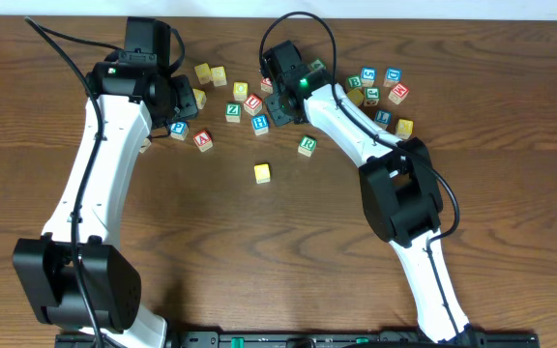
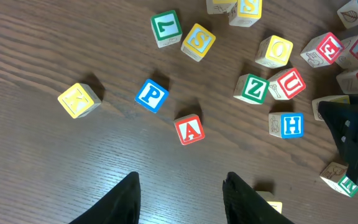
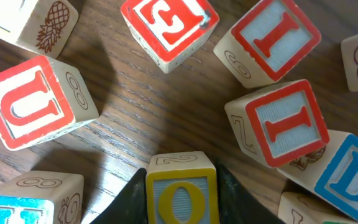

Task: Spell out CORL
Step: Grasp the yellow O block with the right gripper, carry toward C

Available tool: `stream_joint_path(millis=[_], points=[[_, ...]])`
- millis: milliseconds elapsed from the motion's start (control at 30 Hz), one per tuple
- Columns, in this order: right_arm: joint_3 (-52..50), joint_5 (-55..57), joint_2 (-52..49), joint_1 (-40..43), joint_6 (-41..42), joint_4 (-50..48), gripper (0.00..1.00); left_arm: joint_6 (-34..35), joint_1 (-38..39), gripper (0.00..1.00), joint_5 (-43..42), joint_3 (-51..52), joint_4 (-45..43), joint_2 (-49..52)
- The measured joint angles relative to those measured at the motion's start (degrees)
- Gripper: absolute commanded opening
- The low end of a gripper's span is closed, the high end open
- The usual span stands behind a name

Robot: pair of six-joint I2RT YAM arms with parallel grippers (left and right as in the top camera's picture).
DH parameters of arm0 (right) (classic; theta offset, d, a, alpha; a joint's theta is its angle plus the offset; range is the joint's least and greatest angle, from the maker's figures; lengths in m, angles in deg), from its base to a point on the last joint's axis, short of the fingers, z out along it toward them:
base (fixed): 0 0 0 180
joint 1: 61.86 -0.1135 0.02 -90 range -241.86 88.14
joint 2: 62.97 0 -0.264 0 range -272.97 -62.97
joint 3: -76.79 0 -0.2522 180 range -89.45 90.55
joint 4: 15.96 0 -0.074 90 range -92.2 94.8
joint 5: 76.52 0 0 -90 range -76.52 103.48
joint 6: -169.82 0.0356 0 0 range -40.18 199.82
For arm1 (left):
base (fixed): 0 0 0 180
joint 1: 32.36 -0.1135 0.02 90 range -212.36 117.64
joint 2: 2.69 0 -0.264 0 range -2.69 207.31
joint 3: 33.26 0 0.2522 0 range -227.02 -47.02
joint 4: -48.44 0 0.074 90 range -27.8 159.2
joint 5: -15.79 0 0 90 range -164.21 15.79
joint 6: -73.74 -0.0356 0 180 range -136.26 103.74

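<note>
My right gripper [image 3: 182, 174] is closing on a yellow-framed O cube [image 3: 181, 200], one finger at each side, among the cubes at the back of the table. In the overhead view that gripper [image 1: 279, 102] covers the cube. The green R cube [image 1: 307, 146] lies in front of it, and a yellow cube [image 1: 262, 172] whose letter I cannot read sits alone nearer the middle. A green L cube [image 2: 166, 28] lies at the back. My left gripper [image 2: 180, 179] hangs open over bare wood near the red A [image 2: 189, 129].
Loose cubes crowd the gripper: red U [image 3: 27, 102], red E [image 3: 168, 25], two red I cubes [image 3: 277, 37], blue D [image 3: 347, 174]. Another yellow O [image 2: 274, 51], green Z [image 2: 252, 88], blue H [image 2: 286, 124] and blue P [image 2: 151, 95] lie between the arms. More cubes [image 1: 380, 87] sit back right.
</note>
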Motion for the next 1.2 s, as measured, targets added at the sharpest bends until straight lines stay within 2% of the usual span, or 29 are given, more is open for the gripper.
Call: stream_joint_path(millis=[233, 500, 600, 867, 967, 1200], points=[[0.3, 0.0, 0.0, 0.0, 0.6, 0.2, 0.14, 0.0, 0.0, 0.43, 0.0, 0.0, 0.0, 0.0], [0.4, 0.1, 1.8, 0.4, 1.9, 3.3, 0.15, 0.0, 0.0, 0.43, 0.0, 0.0, 0.0, 0.0], [0.4, 0.1, 5.0, 0.4, 2.5, 6.5, 0.14, 0.0, 0.0, 0.43, 0.0, 0.0, 0.0, 0.0], [1.5, -0.1, 16.7, 0.4, 10.5, 26.0, 0.09, 0.0, 0.0, 0.43, 0.0, 0.0, 0.0, 0.0], [1.5, -0.2, 17.0, 0.3, 13.2, 30.8, 0.09, 0.0, 0.0, 0.43, 0.0, 0.0, 0.1, 0.0], [-5.4, -0.6, 16.6, -2.1, 18.0, 29.5, 0.11, 0.0, 0.0, 0.43, 0.0, 0.0, 0.0, 0.0]])
